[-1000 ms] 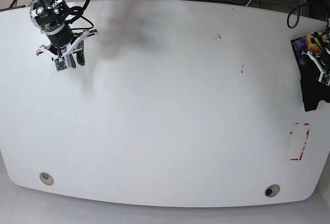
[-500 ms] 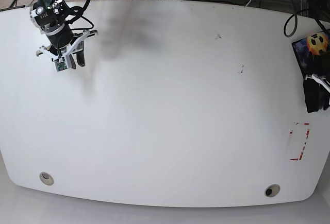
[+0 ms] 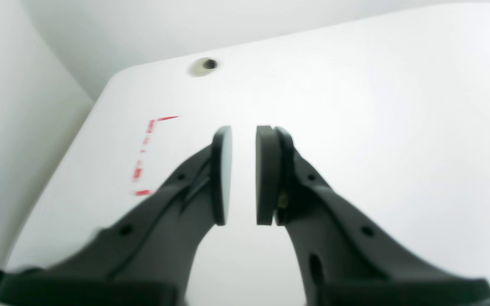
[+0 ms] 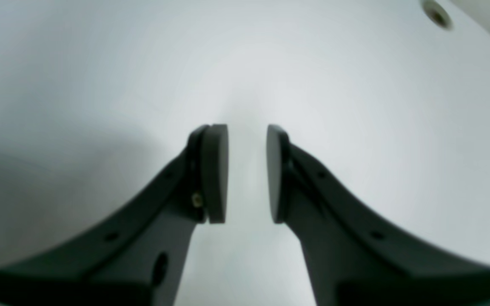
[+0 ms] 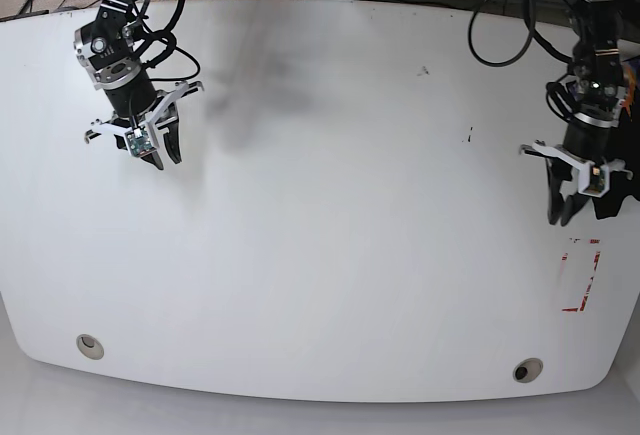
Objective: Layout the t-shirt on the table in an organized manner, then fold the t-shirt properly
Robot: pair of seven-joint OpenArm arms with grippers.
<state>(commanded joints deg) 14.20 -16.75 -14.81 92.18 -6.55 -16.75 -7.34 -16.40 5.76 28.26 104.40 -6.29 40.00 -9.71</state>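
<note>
Left gripper (image 5: 562, 217), black two-finger, jaws a narrow gap apart, nothing between them; hangs over the glossy white curved-edge table (image 5: 330, 225), just above the red tape rectangle (image 5: 581, 275). Left wrist view: tape and one metal-ringed hole (image 3: 203, 66) ahead of the pads. Right gripper (image 5: 160, 155), same narrow gap, empty, over bare tabletop at the far left. Black fabric t-shirt (image 5: 612, 201): only a dark bit visible at the table's right edge, beside the left gripper.
</note>
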